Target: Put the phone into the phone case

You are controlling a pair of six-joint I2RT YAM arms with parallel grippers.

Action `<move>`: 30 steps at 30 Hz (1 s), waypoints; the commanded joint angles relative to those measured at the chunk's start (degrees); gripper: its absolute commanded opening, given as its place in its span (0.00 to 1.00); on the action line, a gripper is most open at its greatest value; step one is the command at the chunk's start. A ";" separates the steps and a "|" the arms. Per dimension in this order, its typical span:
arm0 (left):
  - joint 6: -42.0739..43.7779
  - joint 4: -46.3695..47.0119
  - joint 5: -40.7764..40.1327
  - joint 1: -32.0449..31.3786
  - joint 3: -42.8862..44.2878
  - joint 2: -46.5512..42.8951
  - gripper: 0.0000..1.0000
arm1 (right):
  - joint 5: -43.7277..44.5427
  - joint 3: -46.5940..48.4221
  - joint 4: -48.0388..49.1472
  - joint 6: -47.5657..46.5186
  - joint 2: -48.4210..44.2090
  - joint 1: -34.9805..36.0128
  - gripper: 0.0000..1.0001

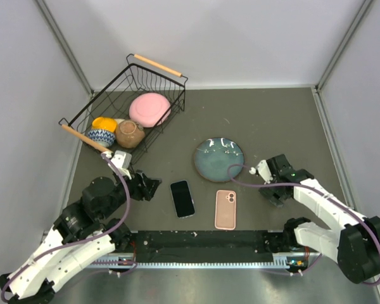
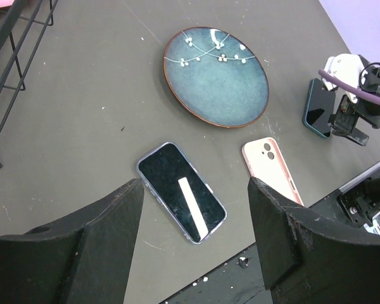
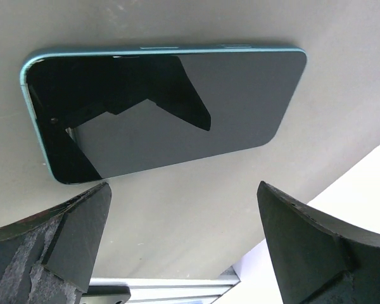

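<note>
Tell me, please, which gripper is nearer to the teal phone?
Right. The right gripper is open right beside the teal phone. The left gripper is far off on the other side, open by the black phone.

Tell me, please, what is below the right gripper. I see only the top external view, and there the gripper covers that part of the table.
Observer: A teal-edged phone lies flat there, with its dark screen up. The right wrist view shows it whole.
Operator: Is it gripped at this moment?
Observer: No. The right gripper is open and nothing is between its fingers. In the right wrist view the phone lies beyond the fingertips.
</note>
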 commanded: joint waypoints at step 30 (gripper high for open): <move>-0.29 3.17 1.25 -0.30 -0.52 -3.24 0.72 | -0.41 17.98 22.19 -3.54 31.12 0.83 0.99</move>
